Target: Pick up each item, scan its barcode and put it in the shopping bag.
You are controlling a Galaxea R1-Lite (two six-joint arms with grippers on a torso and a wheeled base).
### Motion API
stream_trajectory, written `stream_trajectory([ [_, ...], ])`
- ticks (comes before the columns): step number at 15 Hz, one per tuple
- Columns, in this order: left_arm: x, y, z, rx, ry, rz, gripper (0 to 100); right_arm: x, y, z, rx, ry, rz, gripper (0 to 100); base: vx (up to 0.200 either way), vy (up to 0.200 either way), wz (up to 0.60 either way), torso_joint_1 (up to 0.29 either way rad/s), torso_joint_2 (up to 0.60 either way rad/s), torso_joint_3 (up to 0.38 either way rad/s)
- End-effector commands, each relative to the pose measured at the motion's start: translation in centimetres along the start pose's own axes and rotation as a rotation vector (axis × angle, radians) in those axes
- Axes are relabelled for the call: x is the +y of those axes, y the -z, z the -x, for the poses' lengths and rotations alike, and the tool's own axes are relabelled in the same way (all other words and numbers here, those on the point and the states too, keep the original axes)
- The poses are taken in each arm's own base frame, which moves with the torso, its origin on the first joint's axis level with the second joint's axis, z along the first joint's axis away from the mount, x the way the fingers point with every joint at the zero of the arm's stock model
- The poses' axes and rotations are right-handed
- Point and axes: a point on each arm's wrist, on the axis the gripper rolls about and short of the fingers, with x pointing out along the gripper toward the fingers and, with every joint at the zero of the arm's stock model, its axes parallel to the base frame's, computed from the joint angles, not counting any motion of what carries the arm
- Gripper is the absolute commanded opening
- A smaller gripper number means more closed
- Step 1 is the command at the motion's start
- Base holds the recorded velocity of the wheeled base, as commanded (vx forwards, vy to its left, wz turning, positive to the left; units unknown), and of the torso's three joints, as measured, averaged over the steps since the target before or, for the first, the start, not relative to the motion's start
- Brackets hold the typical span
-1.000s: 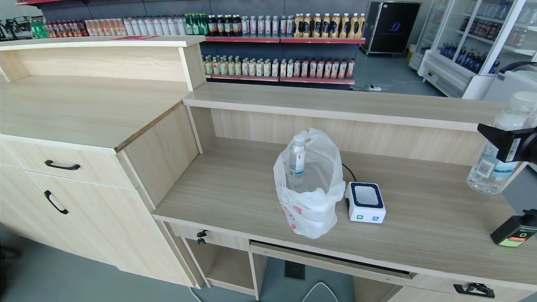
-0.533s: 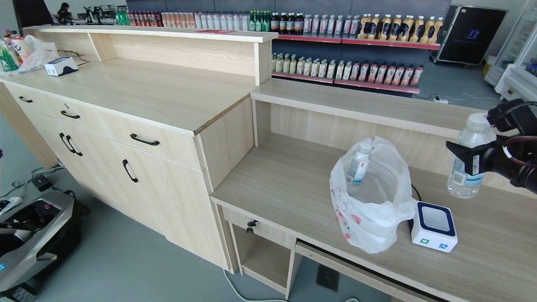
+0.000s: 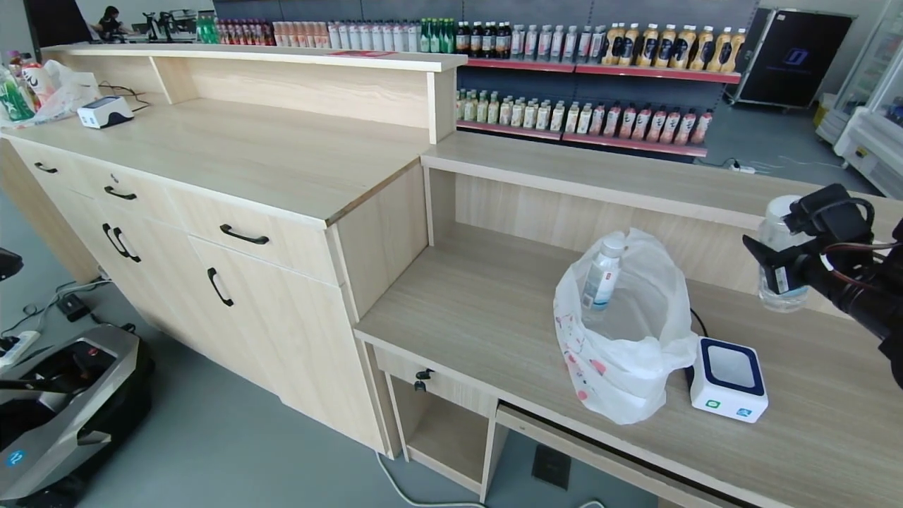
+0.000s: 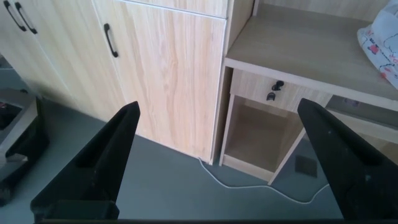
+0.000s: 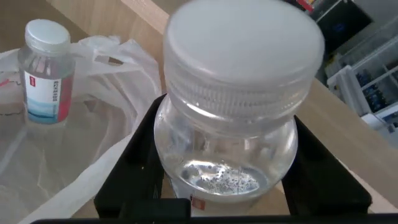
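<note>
**Held item and gripper.** The right gripper (image 3: pixel 776 269) is clamped on a clear water bottle (image 3: pixel 782 296) with a white cap. Its black fingers (image 5: pixel 140 171) press on either side of the body below the neck. The bottle stands upright in the grip, to the robot's right of the scanner (image 3: pixel 729 377) and apart from it, before the raised back ledge (image 3: pixel 600 176). The left gripper (image 4: pixel 211 162) hangs over the floor in front of the cabinet (image 3: pixel 233 282), its fingers wide apart with nothing between them.

**Surface and room.** The scanner sits on a light wooden counter (image 3: pixel 480 310), just beside a white shopping bag (image 3: pixel 628 367) that stands open. A higher counter section (image 3: pixel 247 152) lies to the robot's left. Shelves of drinks (image 3: pixel 564 53) line the far wall.

**Count.** Two clear bottles: one held, and one smaller bottle (image 3: pixel 600 271) leaning inside the bag. One bag and one scanner lie near the robot. A second scanner (image 3: pixel 104 111) and a second bag (image 3: pixel 63 88) sit on the far end of the higher section. Two rows of shelves.
</note>
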Motion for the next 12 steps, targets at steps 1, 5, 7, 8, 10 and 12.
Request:
stream_trajectory([
  [1, 0.0, 0.0, 0.0, 0.002, 0.0, 0.0, 100, 1.2, 1.7, -0.9, -0.001, -0.051, 0.028, 0, 0.0, 0.0, 0.0, 0.0, 0.0, 0.0],
  [5, 0.0, 0.0, 0.0, 0.002, 0.0, 0.0, 100, 2.5, 3.5, -2.1, -0.095, -0.107, 0.113, 0, 0.0, 0.0, 0.0, 0.0, 0.0, 0.0],
  [7, 0.0, 0.0, 0.0, 0.002, 0.0, 0.0, 100, 3.6, 5.0, -2.7, -0.14, -0.12, 0.126, 0, 0.0, 0.0, 0.0, 0.0, 0.0, 0.0],
  [8, 0.0, 0.0, 0.0, 0.002, 0.0, 0.0, 100, 4.0, 5.6, -3.0, -0.159, -0.124, 0.131, 0, 0.0, 0.0, 0.0, 0.0, 0.0, 0.0],
  [10, 0.0, 0.0, 0.0, 0.002, -0.002, 0.0, 100, 4.9, 6.8, -3.5, -0.156, -0.158, 0.126, 0, 0.0, 0.0, 0.0, 0.0, 0.0, 0.0],
  [12, 0.0, 0.0, 0.0, 0.002, 0.0, 0.0, 100, 5.3, 7.5, -3.9, -0.15, -0.171, 0.129, 0, 0.0, 0.0, 0.0, 0.0, 0.0, 0.0],
])
